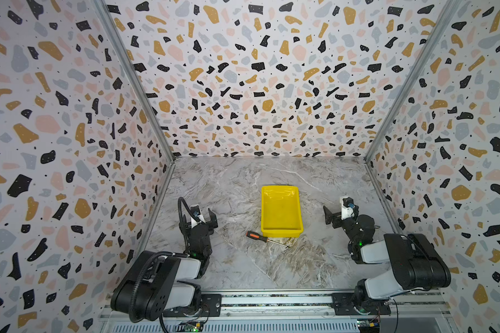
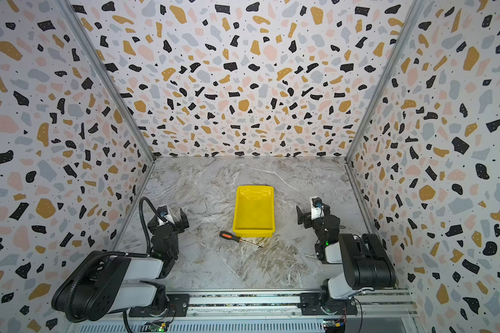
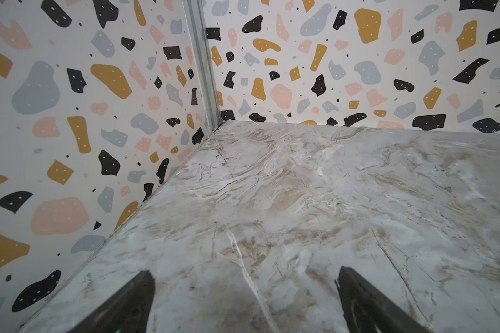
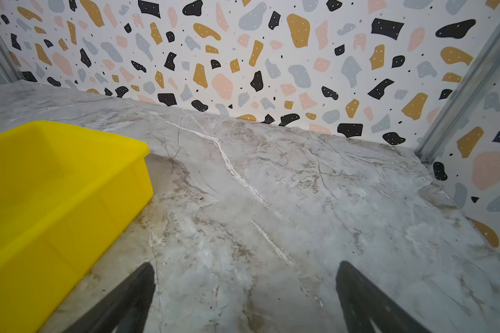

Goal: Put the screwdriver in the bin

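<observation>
The left jaws and the right jaws stand spread wide, holding nothing, over the counter (image 3: pixel 300 187). The screwdriver (image 1: pixel 256 236) lies just beside the bin (image 1: pixel 282 231) on the counter. Only both top views show it; the right wrist view shows the bin alone.

Left arm (image 1: pixel 153 276) folded at near left: upper links doubled back over base, forearm reaching forward, wrist raised. Left pincer (image 1: pixel 202 220) points toward far side, jaws spread wide. In left wrist view its dark fingers (image 3: pixel 127 305) stand well apart. Right arm (image 1: pixel 407 265) folded likewise at near right, mirror pose. Right pincer (image 1: pixel 341 214) aimed forward and slightly inward, jaws spread wide too, fingers (image 4: pixel 364 302) well apart in right wrist view. Arms well apart, each on own side.
</observation>
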Controlling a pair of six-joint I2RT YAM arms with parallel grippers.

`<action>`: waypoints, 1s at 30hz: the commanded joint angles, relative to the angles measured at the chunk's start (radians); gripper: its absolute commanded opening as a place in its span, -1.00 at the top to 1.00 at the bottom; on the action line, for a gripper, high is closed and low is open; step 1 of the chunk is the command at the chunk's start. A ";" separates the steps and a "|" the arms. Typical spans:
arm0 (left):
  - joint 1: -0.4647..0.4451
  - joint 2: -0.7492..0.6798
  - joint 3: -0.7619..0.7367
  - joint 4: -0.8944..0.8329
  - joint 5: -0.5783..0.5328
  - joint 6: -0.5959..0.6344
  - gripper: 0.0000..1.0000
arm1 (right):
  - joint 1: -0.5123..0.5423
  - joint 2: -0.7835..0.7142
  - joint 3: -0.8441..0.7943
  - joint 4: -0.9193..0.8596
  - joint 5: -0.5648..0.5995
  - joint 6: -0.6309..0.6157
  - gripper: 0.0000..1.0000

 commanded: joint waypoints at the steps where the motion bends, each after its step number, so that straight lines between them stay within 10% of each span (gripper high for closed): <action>1: 0.005 -0.005 0.016 0.067 0.006 -0.003 -0.99 | -0.002 -0.014 -0.005 0.023 -0.007 -0.008 -0.98; 30: 0.004 -0.006 0.016 0.067 0.006 -0.003 -0.99 | 0.011 -0.018 -0.014 0.034 0.018 -0.015 -0.98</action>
